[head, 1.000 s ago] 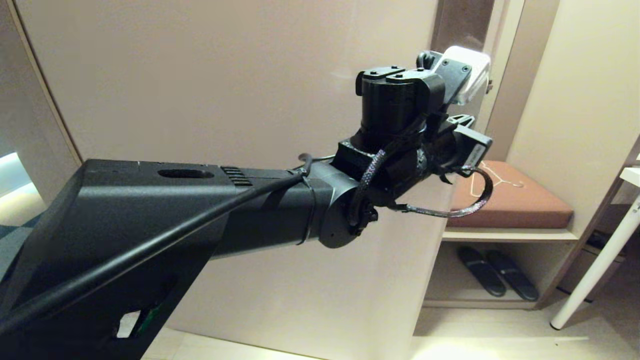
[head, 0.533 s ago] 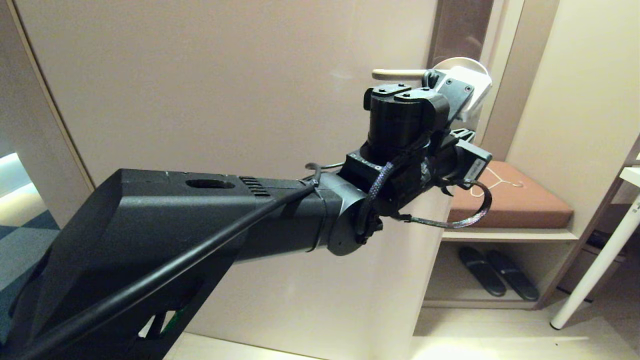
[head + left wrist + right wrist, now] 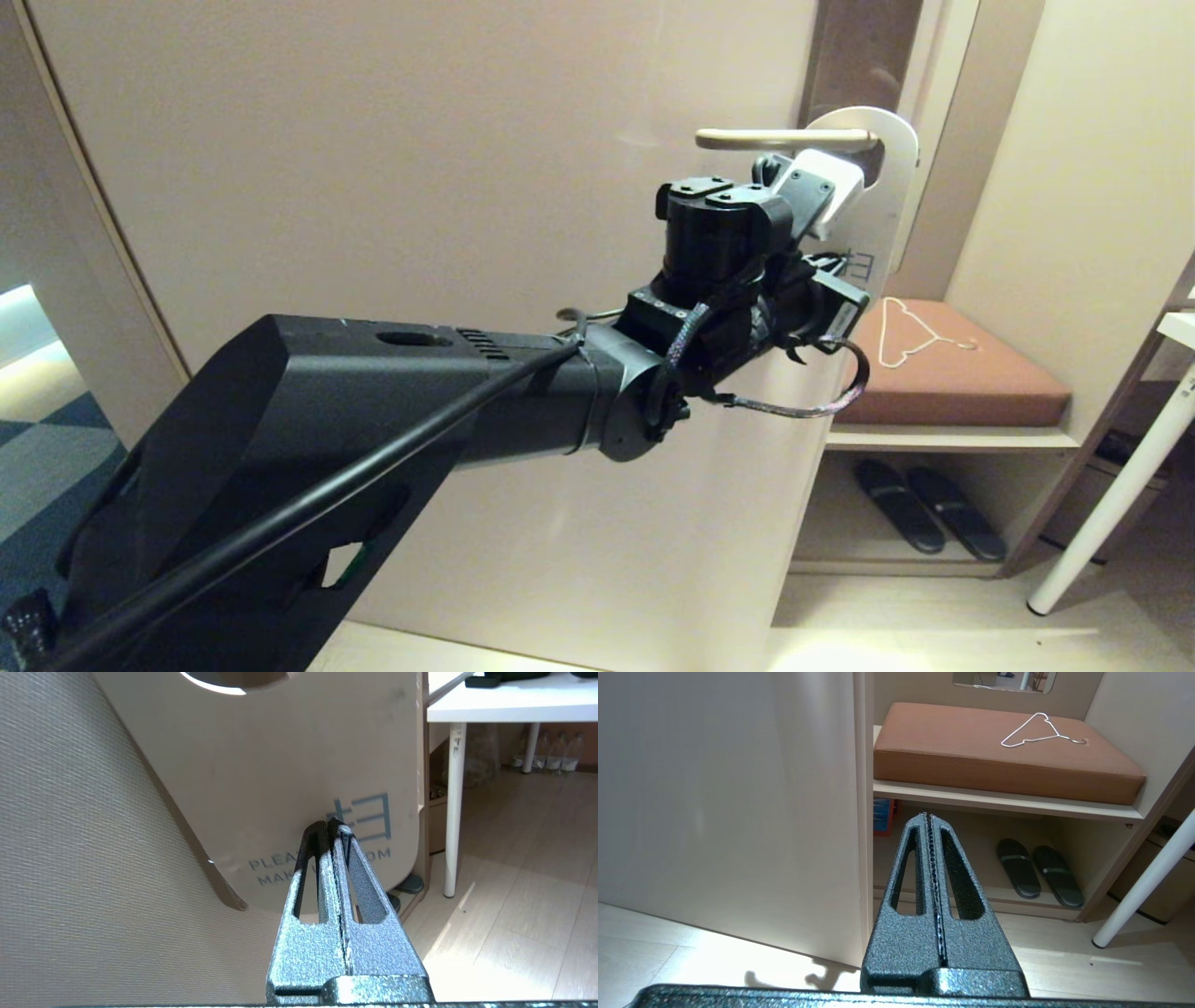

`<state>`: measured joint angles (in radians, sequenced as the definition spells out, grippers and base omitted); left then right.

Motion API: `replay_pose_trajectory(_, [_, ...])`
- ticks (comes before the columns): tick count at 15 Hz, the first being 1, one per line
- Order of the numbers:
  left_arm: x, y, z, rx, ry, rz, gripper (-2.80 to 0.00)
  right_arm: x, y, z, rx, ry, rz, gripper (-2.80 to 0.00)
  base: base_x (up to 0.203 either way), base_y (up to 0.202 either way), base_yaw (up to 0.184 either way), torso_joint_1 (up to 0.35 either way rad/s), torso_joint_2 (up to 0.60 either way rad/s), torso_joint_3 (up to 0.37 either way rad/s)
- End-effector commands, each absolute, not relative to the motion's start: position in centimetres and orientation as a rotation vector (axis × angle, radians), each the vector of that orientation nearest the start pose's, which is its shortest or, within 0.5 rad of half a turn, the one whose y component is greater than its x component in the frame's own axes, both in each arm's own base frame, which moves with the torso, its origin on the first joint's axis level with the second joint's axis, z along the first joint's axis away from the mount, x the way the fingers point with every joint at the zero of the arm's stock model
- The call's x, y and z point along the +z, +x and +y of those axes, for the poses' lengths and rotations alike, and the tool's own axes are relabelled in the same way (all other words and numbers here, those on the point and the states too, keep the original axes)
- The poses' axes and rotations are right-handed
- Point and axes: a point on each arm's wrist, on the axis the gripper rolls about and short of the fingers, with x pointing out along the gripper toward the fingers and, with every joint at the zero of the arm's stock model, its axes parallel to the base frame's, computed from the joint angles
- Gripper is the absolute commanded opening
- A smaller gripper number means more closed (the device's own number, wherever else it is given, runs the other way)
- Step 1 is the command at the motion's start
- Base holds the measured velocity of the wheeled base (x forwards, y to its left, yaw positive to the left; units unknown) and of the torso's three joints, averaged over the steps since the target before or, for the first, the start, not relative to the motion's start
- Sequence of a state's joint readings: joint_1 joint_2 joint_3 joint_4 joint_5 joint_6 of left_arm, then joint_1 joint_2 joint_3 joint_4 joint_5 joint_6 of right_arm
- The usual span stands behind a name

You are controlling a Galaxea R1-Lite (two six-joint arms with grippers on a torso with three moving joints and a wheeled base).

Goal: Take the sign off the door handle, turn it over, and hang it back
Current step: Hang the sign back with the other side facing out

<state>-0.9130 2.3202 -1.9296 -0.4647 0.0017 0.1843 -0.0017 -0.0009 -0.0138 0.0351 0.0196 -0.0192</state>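
I see the flat white rounded hanger card, the sign point(image 3: 894, 191), hanging on the slim straight lever of pale champagne-coloured metal, the door handle point(image 3: 784, 139), at the far right of the beige door point(image 3: 420, 168). The handle passes through the sign's oval hole, and the card hangs down against the door's right edge with its white face toward me. In the left wrist view the sign point(image 3: 280, 765) shows blue lettering low on that face, partly covered by the fingers.

My left gripper point(image 3: 328, 823) is raised in front of the sign, its tips near the printed lower part of the card; I cannot tell whether they touch it. Its dark speckled fingers point(image 3: 348, 877) are clenched together with nothing between them. In the head view the black left arm point(image 3: 373, 411) reaches from the near left up to the handle, its wrist just below the lever.

My right gripper point(image 3: 930, 816) is parked low on the near side, clenched tight and empty, looking toward the open cupboard to the right of the door. There a thin white wire clothes hanger point(image 3: 1038, 730) lies on a brown cushion point(image 3: 971, 751), and a pair of dark slippers point(image 3: 1038, 872) sits on the shelf beneath. A white table leg point(image 3: 1111, 495) slants at the far right
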Motion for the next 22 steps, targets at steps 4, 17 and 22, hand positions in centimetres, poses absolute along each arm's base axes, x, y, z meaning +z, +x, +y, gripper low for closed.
replay_pose_trajectory(4, [21.5,30.9,-39.8,-0.907,0.150,-0.127,-2.80,7.6,-2.4,0.0,0.019,-0.020,0.021,-2.80,0.000,0.000,0.000,0.000,0.00,0.000])
replay_pose_trajectory(17, [23.7,30.8,-38.7,-0.916,0.134,-0.172,-2.80,7.6,-2.4,0.0,0.019,-0.020,0.021,-2.80,0.000,0.000,0.000,0.000,0.00,0.000])
replay_pose_trajectory(22, [26.3,29.8,-37.8,-0.914,0.112,-0.221,-2.80,7.6,-2.4,0.0,0.019,-0.020,0.021,-2.80,0.000,0.000,0.000,0.000,0.00,0.000])
